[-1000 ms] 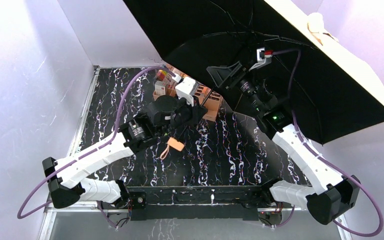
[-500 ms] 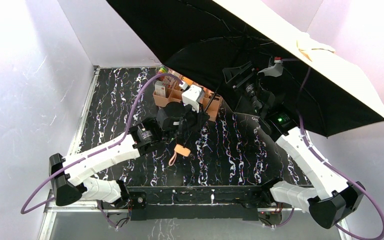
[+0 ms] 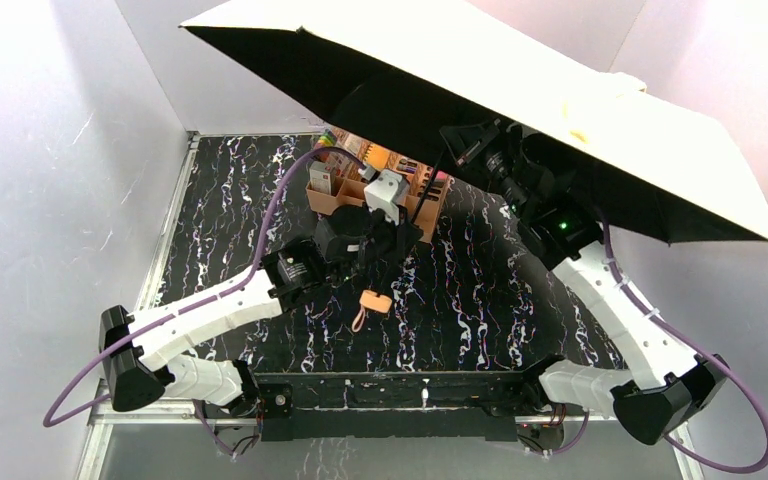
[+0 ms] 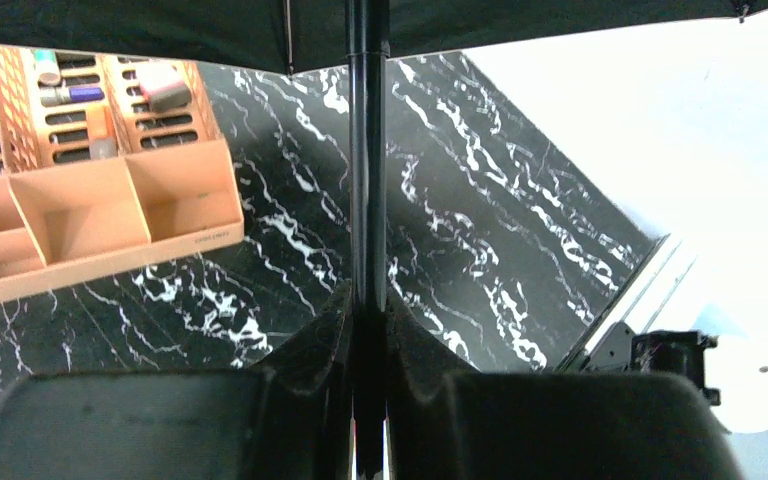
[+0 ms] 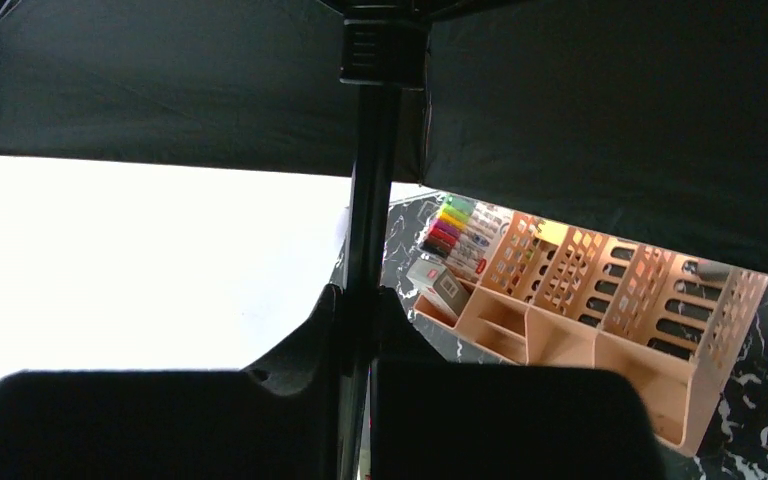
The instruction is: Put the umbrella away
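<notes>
One open umbrella [image 3: 520, 90] hangs over the far right corner of the table [image 3: 480, 300]; its canopy has swung from black face showing to tan face up. Left gripper [image 4: 368, 310] and right gripper [image 5: 358, 310] both clamp its shaft [image 4: 367, 150]. Collapsing likely follows; not yet done.

Top view: the umbrella [image 3: 520, 90] canopy is clipped by the top edge. Hidden beneath it are the far-right corner of the table [image 3: 460, 300] and the back of the peach organizer [image 3: 322, 192]. The right gripper [image 5: 358, 300] is also partly covered there. Wrist views: canopy is cut off by the top edge, and the shaft's lower end is lost inside the left gripper [image 4: 367, 300]. Organizer is cropped at left in left wrist cam. Small orange tag [image 3: 375, 302] is too small to be ID'd.
</notes>
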Robot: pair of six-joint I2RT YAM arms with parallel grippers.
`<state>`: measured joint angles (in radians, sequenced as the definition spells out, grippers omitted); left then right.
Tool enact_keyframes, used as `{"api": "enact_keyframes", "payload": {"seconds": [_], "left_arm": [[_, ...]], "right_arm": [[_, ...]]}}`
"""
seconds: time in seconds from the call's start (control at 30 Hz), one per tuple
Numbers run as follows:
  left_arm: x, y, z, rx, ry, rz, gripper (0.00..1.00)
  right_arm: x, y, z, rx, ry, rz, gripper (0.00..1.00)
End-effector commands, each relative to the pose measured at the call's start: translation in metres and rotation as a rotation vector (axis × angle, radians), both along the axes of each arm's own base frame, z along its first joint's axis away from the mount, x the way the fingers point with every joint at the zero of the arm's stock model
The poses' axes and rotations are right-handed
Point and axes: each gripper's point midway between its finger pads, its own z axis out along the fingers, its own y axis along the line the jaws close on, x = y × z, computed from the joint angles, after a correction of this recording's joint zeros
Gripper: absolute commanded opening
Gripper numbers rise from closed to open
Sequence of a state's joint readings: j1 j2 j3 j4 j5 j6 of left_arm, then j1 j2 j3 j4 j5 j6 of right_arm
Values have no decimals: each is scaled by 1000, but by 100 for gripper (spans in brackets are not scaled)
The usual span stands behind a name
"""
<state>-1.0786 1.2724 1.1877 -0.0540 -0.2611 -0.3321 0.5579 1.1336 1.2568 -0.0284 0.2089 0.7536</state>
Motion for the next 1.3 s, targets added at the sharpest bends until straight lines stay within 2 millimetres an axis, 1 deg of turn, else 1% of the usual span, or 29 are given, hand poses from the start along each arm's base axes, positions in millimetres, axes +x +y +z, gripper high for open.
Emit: {"api": "enact_keyframes", "payload": {"seconds": [0.0, 0.07, 0.17, 0.3, 0.37, 0.43, 0.53, 0.6, 0.67, 0.73, 0.83, 0.9, 0.97, 1.03, 1.07, 1.17, 1.2, 1.23, 1.27], "left_arm": [[-13, 3, 52, -104, -51, -44, 0], [-14, 5, 69, -139, -70, -45, 0], [-18, 18, 101, -205, -106, -32, 0], [-25, 43, 135, -273, -152, -2, 0], [-29, 56, 146, -292, -163, 14, 0], [-33, 69, 156, -305, -171, 29, 0], [-35, 87, 159, -291, -175, 66, 0], [-32, 96, 153, -264, -169, 104, 0], [-29, 103, 142, -224, -156, 136, 0], [-27, 105, 126, -188, -136, 157, 0], [-23, 103, 93, -139, -94, 180, 0], [-22, 102, 68, -109, -58, 195, 0], [-22, 99, 44, -93, -21, 202, 0], [-22, 97, 16, -72, 18, 204, 0], [-23, 95, 8, -71, 34, 203, 0], [-27, 92, -11, -78, 78, 197, 0], [-28, 90, -14, -85, 88, 193, 0], [-29, 89, -16, -93, 95, 187, 2], [-30, 88, -19, -97, 102, 183, 9]], "right_arm": [[-8, -7, 94, 2, -226, 16, 0], [-13, 8, 110, 3, -239, 101, 0], [-27, 35, 140, 42, -282, 261, 0], [-53, 68, 180, 123, -365, 437, 0], [-64, 81, 193, 168, -401, 514, 0], [-74, 92, 203, 215, -430, 591, 0], [-79, 107, 200, 269, -453, 701, 0], [-77, 119, 188, 283, -441, 765, 0], [-73, 129, 170, 277, -419, 802, 0], [-65, 134, 147, 262, -398, 800, 0], [-54, 136, 113, 220, -388, 776, 0], [-48, 134, 88, 186, -369, 753, 0], [-44, 128, 65, 173, -361, 739, 0], [-40, 119, 42, 189, -331, 730, 0], [-40, 115, 31, 198, -309, 727, 0], [-39, 105, 5, 214, -261, 713, 0], [-40, 102, 2, 215, -255, 710, 0], [-40, 100, -1, 213, -249, 709, 0], [-42, 99, -3, 211, -245, 711, 0]]}}
